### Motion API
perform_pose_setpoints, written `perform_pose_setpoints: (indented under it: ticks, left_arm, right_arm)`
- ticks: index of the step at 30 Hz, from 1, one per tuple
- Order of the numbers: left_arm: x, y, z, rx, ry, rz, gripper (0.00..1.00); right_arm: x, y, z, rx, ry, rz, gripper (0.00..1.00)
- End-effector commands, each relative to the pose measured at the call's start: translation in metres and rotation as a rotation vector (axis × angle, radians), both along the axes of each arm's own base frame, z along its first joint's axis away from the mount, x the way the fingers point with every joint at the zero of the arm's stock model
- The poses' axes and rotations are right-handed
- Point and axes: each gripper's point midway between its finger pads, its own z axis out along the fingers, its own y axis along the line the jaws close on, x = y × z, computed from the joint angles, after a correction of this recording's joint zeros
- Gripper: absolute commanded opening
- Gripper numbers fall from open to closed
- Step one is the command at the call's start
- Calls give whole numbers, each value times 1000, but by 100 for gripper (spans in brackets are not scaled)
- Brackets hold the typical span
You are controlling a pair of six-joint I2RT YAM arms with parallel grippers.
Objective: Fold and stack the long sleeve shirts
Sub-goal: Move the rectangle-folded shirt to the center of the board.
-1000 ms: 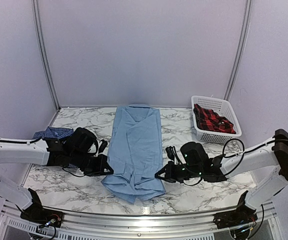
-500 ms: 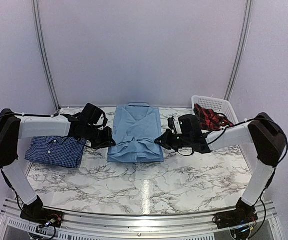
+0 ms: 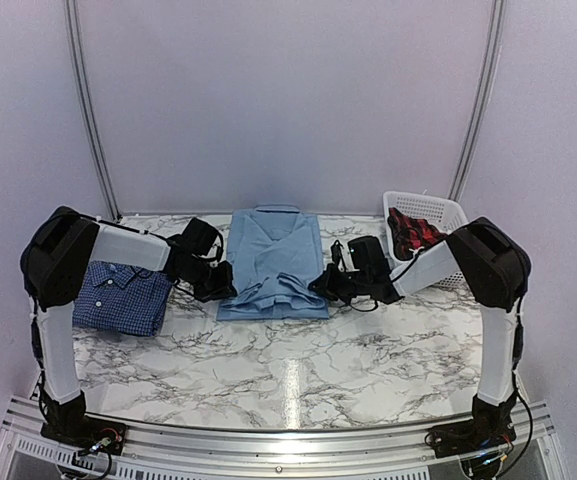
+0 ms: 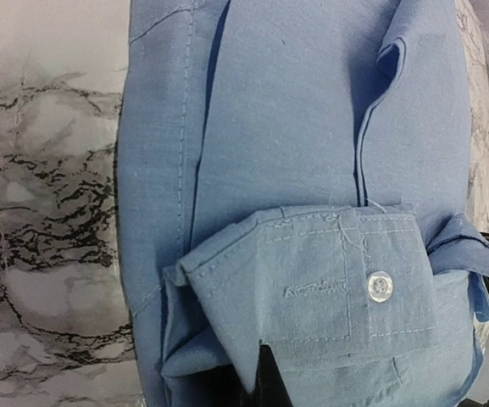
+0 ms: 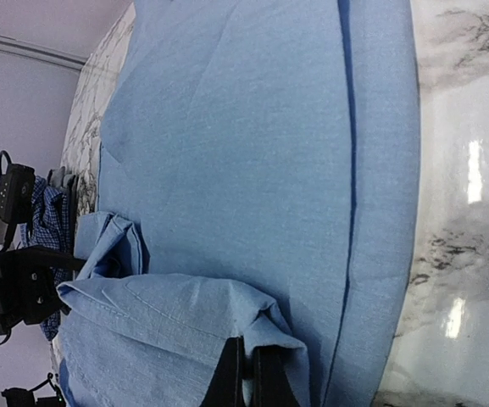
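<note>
The marble table [image 3: 368,360] carries everything. On it, toward the back and midway between the 2 arms, the light blue shirt [image 3: 273,265] lies collar away from the arm bases, with its near part doubled back over the body in a loose, raised fold. Left of the light blue shirt and just apart from it, the dark blue checked shirt [image 3: 123,295] lies flat as a folded rectangle. Right of the light blue shirt, at the table's back corner, stands a white basket [image 3: 438,210] holding a red plaid cloth [image 3: 413,232].

The left gripper [image 3: 220,288] is at the light blue shirt's near left corner, clenched on the fabric; its wrist view shows the cloth bunched over the dark fingers [image 4: 269,381]. The right gripper [image 3: 320,285] is at the near right corner, its fingers [image 5: 231,373] pinched together on a gathered edge of the same fold. A sleeve cuff [image 4: 346,280] lies on top of the fold, with 1 white button [image 4: 380,286] showing.
</note>
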Motion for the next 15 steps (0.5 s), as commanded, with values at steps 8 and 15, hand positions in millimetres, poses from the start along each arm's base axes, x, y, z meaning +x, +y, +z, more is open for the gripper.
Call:
perform_pose_setpoints:
  ticks: [8,15]
  left_arm:
    - [-72,1,5,-32,24,-26,0]
    - [-102,-2,24,-35,-6,-32,0]
  right_arm:
    - [-78,-28,-10,-26,50,30,0]
    - [-109,-40,-3,-66,47,43,0]
